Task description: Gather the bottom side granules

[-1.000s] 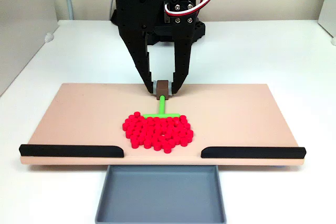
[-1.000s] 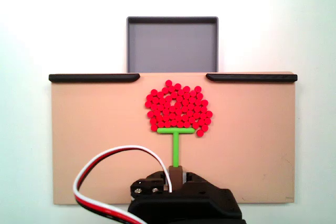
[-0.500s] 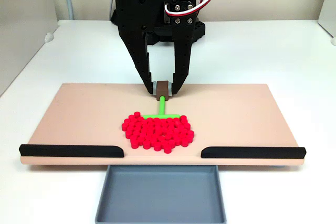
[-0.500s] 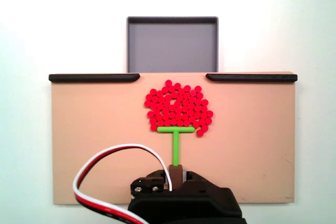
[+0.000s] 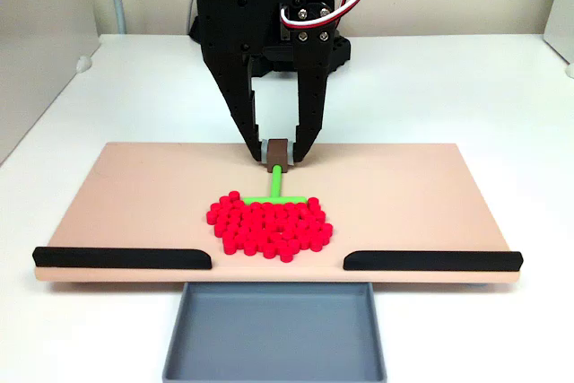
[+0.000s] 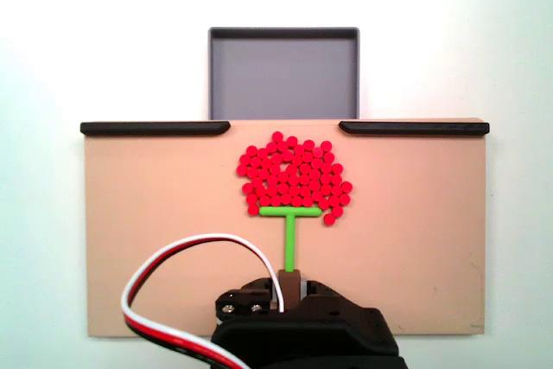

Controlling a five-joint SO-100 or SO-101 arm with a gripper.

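while the tool (image 5: 278, 152) grips the pusher (image 5: 277, 187), its crossbar touches the granules (image 5: 269, 226).

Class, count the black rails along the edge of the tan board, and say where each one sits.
2. In a fixed view, one black rail lies along the board's near edge at left, the other black rail at right, with a gap between them above the grey tray.

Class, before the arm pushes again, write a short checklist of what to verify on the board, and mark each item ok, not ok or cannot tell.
1. Gripper clamped on the brown handle block of the green T-shaped pusher: ok.
2. Pusher crossbar behind the cluster of small red cylindrical granules: ok.
3. Granules gathered, no far strays: ok.
4. Gap between the two black rails clear: ok.
5. Grey rectangular tray aligned with the gap: ok.
6. Crossbar flat on the tan board: cannot tell.
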